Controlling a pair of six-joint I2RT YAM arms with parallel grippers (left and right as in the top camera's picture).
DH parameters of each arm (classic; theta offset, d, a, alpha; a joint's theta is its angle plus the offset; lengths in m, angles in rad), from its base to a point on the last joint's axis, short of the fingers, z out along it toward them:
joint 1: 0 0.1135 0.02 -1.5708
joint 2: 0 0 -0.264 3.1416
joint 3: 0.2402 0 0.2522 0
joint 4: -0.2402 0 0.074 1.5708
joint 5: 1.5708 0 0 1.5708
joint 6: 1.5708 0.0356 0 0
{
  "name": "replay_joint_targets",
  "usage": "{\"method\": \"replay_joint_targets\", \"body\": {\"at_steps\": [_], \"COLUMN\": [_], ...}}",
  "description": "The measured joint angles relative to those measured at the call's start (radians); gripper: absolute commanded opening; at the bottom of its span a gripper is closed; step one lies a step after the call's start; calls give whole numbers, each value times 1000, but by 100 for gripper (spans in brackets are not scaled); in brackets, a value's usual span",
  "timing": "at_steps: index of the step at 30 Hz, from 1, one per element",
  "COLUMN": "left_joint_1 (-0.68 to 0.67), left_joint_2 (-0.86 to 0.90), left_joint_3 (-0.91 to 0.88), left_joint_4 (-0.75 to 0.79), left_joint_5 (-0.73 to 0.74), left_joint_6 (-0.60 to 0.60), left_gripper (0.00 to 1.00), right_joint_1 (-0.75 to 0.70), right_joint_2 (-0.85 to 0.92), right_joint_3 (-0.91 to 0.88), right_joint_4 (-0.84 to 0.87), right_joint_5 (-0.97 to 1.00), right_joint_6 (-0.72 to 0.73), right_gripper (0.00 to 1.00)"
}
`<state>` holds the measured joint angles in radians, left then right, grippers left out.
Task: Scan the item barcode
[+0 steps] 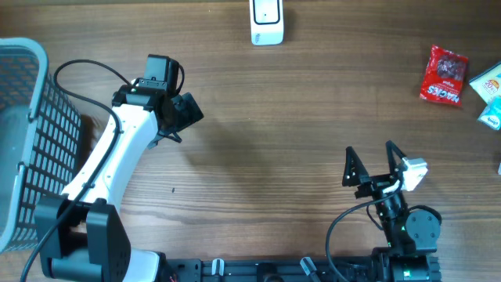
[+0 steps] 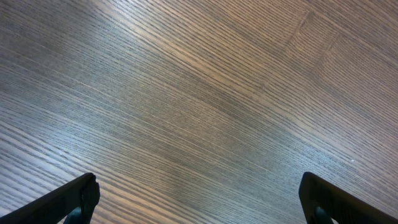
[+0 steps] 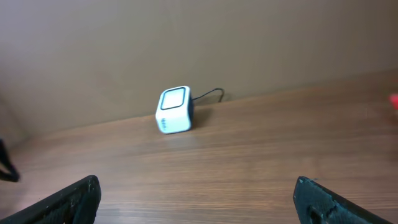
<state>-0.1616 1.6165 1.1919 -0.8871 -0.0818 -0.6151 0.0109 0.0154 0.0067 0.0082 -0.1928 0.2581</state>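
Here both grippers stand with their jaws wide apart, and neither holds anything. The left gripper (image 1: 186, 119) hangs over bare wood left of centre, touching nothing. Its wrist view shows only wood grain between its two dark fingers (image 2: 68, 200).

The right gripper (image 1: 371, 163) sits near the front edge on the right and points toward the back of the table (image 1: 274, 149). Its wrist view shows the white scanner (image 3: 173, 110) side-on by the back wall, with a dark cable (image 3: 208, 94) trailing behind it. The overhead view cuts the scanner off at the top edge.

Only the overhead view shows the whole red snack packet (image 1: 444, 75). It lies flat near the right edge, well apart from both grippers, with other packets (image 1: 491, 81) just beside it. The same view shows the grey basket (image 1: 31, 117) at the left edge. Open wood stretches between the two arms and up to the scanner.
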Motion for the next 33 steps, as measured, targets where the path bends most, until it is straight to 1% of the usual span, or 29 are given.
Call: {"method": "replay_joint_targets", "body": {"at_steps": [5,7,11,33], "left_joint_1": [0,0,0,0], "left_joint_2": [0,0,0,0], "left_joint_3": [0,0,0,0], "left_joint_4": [0,0,0,0], "left_joint_5": [0,0,0,0], "left_joint_6": [0,0,0,0], "left_gripper": [100,100,100,100], "right_joint_1": [0,0,0,0], "right_joint_2": [0,0,0,0], "right_joint_3": [0,0,0,0], "right_joint_4": [0,-8,-9,-9], "right_joint_5": [22,54,112,124], "right_joint_6": [-44,-140,-209,-219], "right_gripper": [100,100,100,100]}}
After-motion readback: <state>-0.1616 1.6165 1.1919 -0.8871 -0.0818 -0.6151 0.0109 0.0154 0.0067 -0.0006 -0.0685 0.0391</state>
